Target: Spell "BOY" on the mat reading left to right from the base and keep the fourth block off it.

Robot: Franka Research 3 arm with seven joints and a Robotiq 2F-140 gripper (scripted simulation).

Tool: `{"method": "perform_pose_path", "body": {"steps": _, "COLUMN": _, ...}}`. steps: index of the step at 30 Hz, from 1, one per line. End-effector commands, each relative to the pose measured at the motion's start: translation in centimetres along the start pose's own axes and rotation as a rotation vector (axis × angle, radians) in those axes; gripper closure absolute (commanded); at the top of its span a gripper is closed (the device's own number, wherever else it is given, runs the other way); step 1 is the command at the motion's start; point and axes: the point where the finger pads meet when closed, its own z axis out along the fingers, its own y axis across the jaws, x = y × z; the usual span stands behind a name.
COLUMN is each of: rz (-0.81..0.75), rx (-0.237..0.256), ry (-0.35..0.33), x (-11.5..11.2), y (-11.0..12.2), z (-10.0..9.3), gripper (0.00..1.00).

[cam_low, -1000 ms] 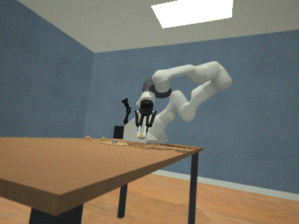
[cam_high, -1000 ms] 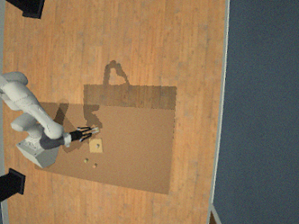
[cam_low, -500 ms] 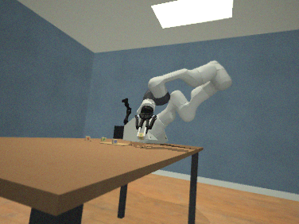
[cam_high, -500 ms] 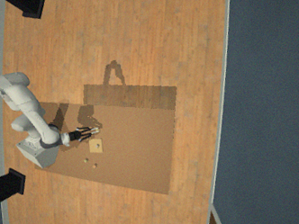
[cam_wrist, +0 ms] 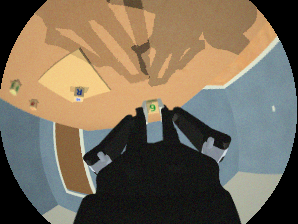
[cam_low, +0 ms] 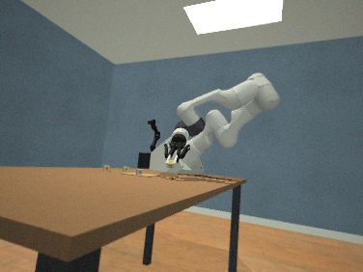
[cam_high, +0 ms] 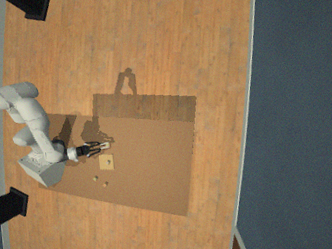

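My gripper (cam_high: pixel 101 147) is shut on a pale block with a green letter (cam_wrist: pixel 152 111) and holds it above the table, close to the robot's base. The gripper also shows in the side view (cam_low: pixel 175 159), tilted, with the block (cam_low: pixel 171 163) between its fingers. The small light mat (cam_high: pixel 104 161) lies just beside the gripper and carries one block (cam_high: pixel 110 163) with a blue letter (cam_wrist: pixel 79 91). Two more blocks (cam_high: pixel 95 179) (cam_high: pixel 105 185) lie on the table off the mat; they also show in the wrist view (cam_wrist: pixel 15 86) (cam_wrist: pixel 33 103). I cannot read any of the letters.
The robot's base (cam_high: pixel 42 168) stands at the table's edge next to the mat. Two black camera stands (cam_high: pixel 31 6) (cam_high: pixel 5 206) sit away from the table on the robot's side. The large darker patch (cam_high: pixel 146 156) is the tabletop.
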Motion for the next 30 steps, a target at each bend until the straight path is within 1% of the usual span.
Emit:
{"method": "perform_pose_path", "body": {"steps": 1, "rz": -0.08, "rx": -0.025, "ry": -0.046, "x": -0.6, "y": 0.6, "z": 0.4, "gripper": 0.87}}
{"method": "perform_pose_path", "body": {"steps": 13, "rz": -0.08, "rx": -0.026, "ry": -0.046, "x": 0.4, "y": 0.5, "z": 1.1, "gripper": 0.87}}
{"method": "perform_pose_path", "body": {"steps": 23, "rz": -0.08, "rx": -0.026, "ry": -0.046, "x": 2.8, "y": 0.3, "z": 2.8, "gripper": 0.87}}
{"method": "perform_pose_path", "body": {"steps": 30, "rz": -0.08, "rx": -0.026, "ry": -0.046, "x": 3.4, "y": 0.3, "z": 3.2, "gripper": 0.87}}
